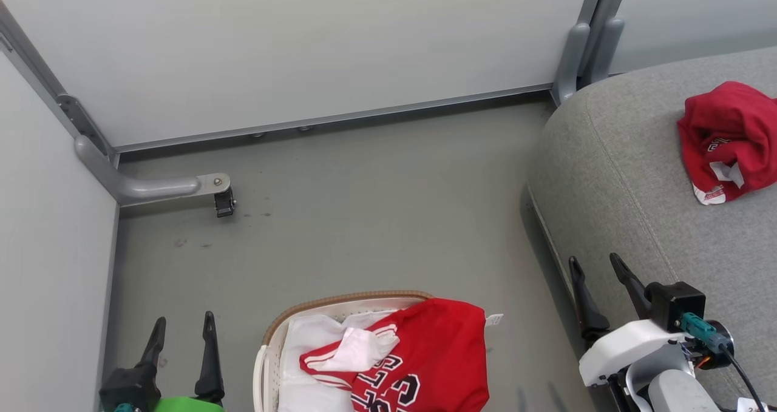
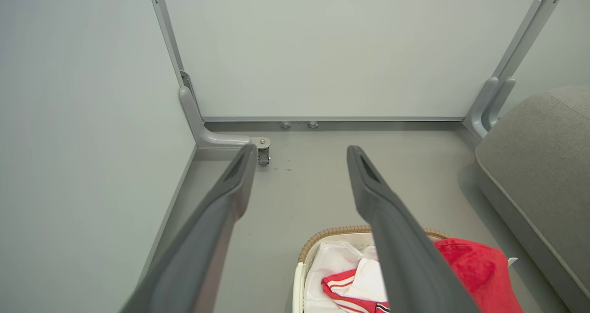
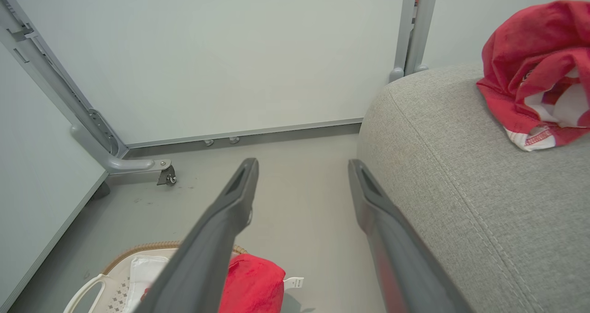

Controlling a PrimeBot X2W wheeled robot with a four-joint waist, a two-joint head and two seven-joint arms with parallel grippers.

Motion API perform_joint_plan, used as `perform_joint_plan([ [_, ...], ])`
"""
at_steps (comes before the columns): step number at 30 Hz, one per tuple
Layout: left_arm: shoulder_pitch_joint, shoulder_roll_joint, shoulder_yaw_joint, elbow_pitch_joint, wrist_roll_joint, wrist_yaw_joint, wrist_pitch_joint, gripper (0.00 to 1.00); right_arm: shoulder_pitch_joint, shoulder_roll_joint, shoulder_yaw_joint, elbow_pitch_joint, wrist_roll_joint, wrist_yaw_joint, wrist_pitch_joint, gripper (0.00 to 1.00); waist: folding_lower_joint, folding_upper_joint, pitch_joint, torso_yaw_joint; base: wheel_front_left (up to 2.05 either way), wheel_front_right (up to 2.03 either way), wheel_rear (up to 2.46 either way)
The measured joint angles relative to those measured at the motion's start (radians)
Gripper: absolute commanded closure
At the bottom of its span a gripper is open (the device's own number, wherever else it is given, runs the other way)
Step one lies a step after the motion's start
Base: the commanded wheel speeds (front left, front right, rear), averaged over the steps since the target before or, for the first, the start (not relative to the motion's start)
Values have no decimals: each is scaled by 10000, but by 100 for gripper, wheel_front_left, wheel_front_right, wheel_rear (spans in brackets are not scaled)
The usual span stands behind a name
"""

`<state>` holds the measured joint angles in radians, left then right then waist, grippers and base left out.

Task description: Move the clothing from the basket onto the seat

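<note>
Both claws hang empty, fingers spread apart: left gripper (image 1: 185,317) above the floor (image 1: 364,206) beside the basket (image 1: 340,300), right gripper (image 1: 593,258) over the edge of the seat (image 1: 637,175). That large grey seat, on the right, bears one crumpled red garment (image 1: 728,133). The white basket sits on the floor, holding a red numbered jersey (image 1: 437,351) draped across its rim and a white liner (image 1: 303,339).

Red jersey (image 1: 425,357) drapes over the rim of the white basket (image 1: 271,363); another crumpled red garment (image 1: 728,136), perhaps shorts, lies on the grey seat (image 1: 619,175)
</note>
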<state>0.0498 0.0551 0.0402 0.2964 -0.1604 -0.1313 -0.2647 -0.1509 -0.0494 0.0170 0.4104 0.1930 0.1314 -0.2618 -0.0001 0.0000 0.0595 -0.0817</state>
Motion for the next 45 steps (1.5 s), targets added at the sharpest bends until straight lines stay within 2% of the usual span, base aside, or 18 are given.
perform_joint_plan([
  [5,-33,-27,-334,50,29,0,2,0,-32,-2,119,-188,31,0,0,0,0,0,165,14,0,0,0],
  [16,-1374,42,-2004,589,-472,0,2,0,-849,0,366,-665,13,0,0,0,0,0,1344,-165,0,0,0],
  [24,-2562,650,-3480,1246,-1158,0,2,0,-1666,-6,575,-980,-8,0,0,0,0,0,2595,-471,0,0,0],
  [32,-3780,1392,-5551,1885,-2247,0,0,0,-2227,-8,604,-1279,100,0,0,0,0,0,3947,-815,0,0,0],
  [37,-4388,1680,-6381,2278,-2849,0,2,0,-2431,-4,660,-1471,184,0,0,0,1,0,4729,-1015,0,0,0],
  [45,-5672,2220,-8240,2803,-3735,0,0,0,-2867,-10,556,-2059,205,0,0,0,1,0,5954,-1316,0,0,0],
])
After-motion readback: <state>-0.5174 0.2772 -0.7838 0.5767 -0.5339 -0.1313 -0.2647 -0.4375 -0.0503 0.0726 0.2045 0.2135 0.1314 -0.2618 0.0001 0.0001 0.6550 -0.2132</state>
